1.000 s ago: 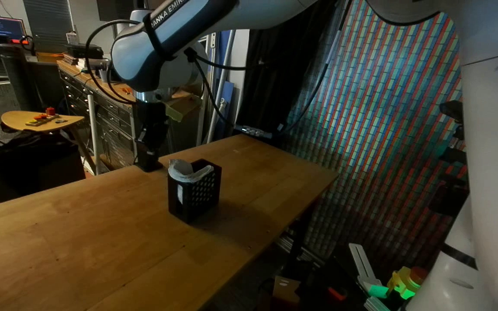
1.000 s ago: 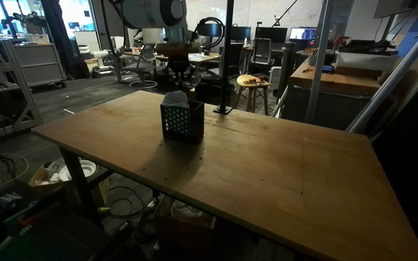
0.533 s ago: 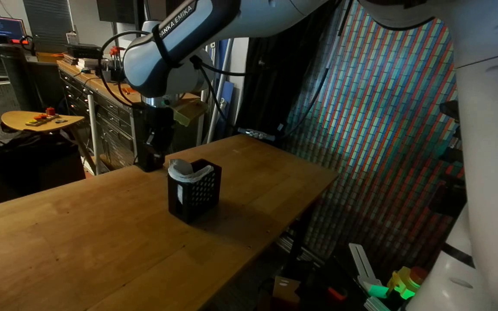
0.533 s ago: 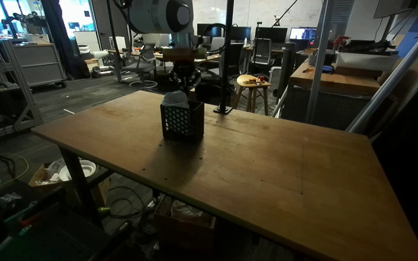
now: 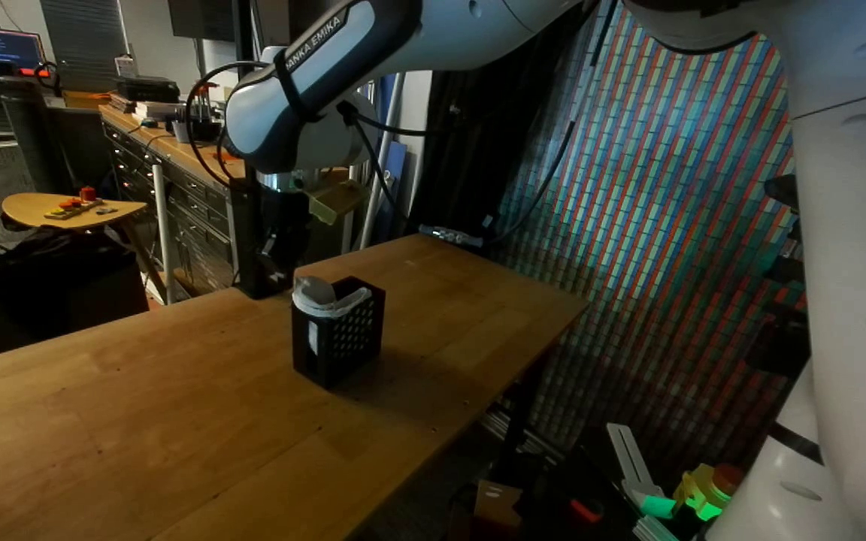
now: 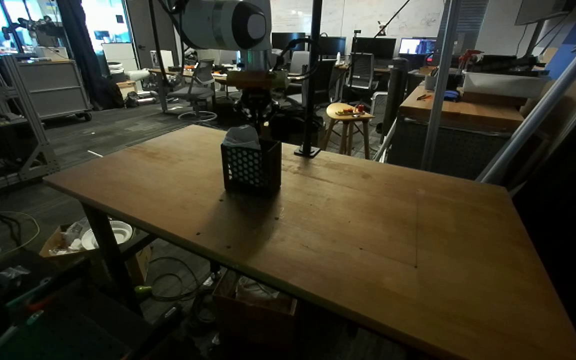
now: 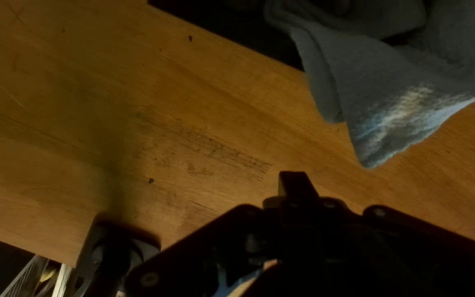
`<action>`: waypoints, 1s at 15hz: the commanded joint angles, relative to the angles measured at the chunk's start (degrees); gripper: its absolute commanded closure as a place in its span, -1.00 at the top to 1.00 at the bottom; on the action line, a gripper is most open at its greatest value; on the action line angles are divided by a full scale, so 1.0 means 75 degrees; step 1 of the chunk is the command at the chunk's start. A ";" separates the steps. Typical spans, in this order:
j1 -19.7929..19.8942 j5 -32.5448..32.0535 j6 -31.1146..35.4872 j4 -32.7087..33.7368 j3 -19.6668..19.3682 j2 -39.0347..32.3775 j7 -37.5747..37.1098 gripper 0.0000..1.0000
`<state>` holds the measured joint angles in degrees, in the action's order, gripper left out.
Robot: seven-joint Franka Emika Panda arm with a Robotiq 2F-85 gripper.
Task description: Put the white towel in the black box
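Observation:
The black box [image 5: 358, 338] stands upright on the wooden table, with holes in its side; it also shows in an exterior view [image 6: 270, 170] and at the top of the wrist view [image 7: 237, 31]. The white towel, greyish in this light, sits in the box and bulges above its rim in both exterior views [image 5: 315, 291] [image 6: 241, 136]. In the wrist view a corner of the towel [image 7: 386, 78] hangs out past the box's edge. My gripper [image 7: 297, 185] is shut and empty. In an exterior view the gripper [image 5: 279, 272] is beside the box, above the table's edge.
A black post with a flat base [image 6: 307, 150] stands at the table's edge close to the gripper; its base also shows in the wrist view [image 7: 116, 243]. The wooden table [image 5: 140, 421] extends around the box. A small stool [image 6: 348, 114] stands beyond the table.
My gripper has moved to the right and downward in both exterior views, nearer the box, slowing in the last half second. The towel and box have not moved.

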<state>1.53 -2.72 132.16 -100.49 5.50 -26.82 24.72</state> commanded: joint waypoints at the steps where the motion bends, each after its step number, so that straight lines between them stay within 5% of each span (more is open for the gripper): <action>1: 0.0111 0.0236 0.0255 -0.0347 0.0099 0.0235 0.0075 -0.95; 15: -0.0019 -0.0097 0.0258 -0.0954 -0.0176 0.1004 -0.0219 -0.93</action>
<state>1.58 -2.31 133.68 -104.91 4.70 -22.62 24.48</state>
